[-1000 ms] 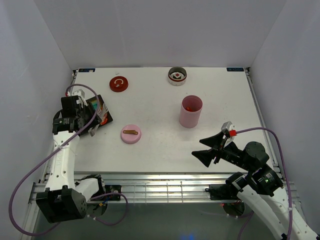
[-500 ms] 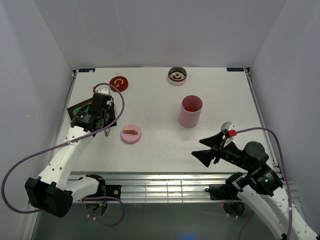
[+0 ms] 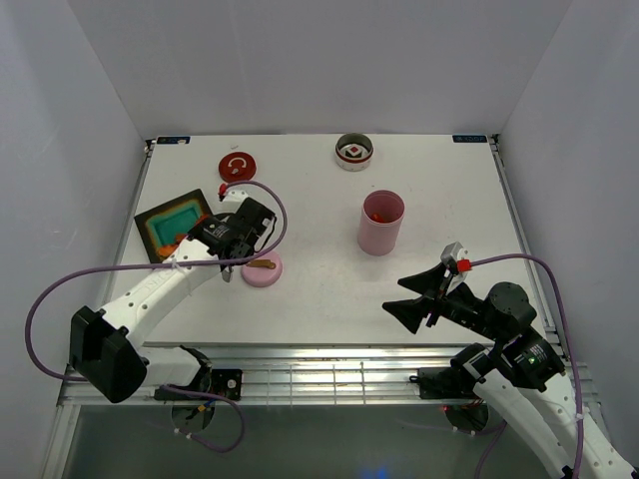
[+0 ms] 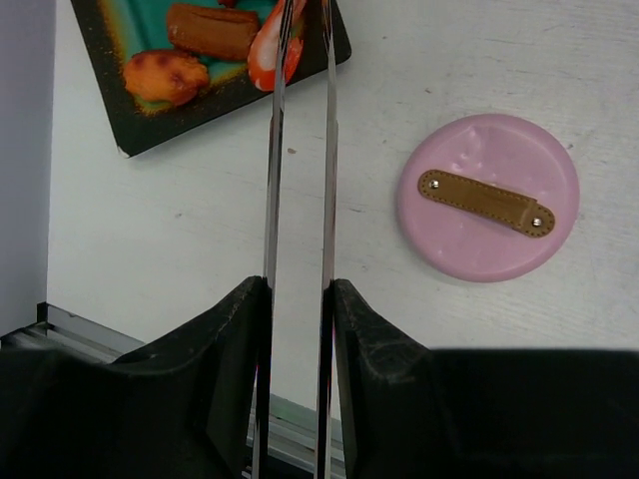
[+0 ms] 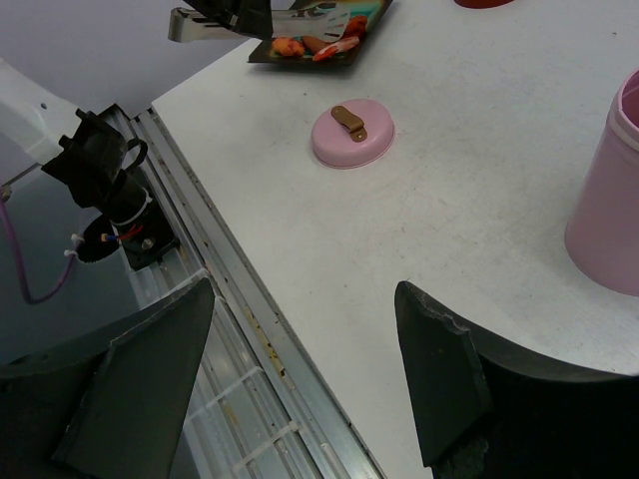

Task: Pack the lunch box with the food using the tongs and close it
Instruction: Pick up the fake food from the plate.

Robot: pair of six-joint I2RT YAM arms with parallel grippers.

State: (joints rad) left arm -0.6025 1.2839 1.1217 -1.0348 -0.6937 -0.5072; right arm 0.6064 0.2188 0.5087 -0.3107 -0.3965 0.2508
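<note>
Left wrist: left gripper (image 4: pixel 300 309) is clamping the tongs (image 4: pixel 272 180), its fingers pressing both arms from outside. The long axis is running straight away from the camera, arms nearly parallel. They are reaching over the black tray's (image 4: pixel 190 118) near rim, above a red-and-white food piece (image 4: pixel 262 62); the frame cuts off the tips. Bare table is showing between tray and pink lid (image 4: pixel 487 200).

Top: the tray is lying close to the table's (image 3: pixel 319 200) left edge.

Right wrist: right gripper (image 5: pixel 305 289) is hanging wide open, holding nothing, over the near table edge.
</note>
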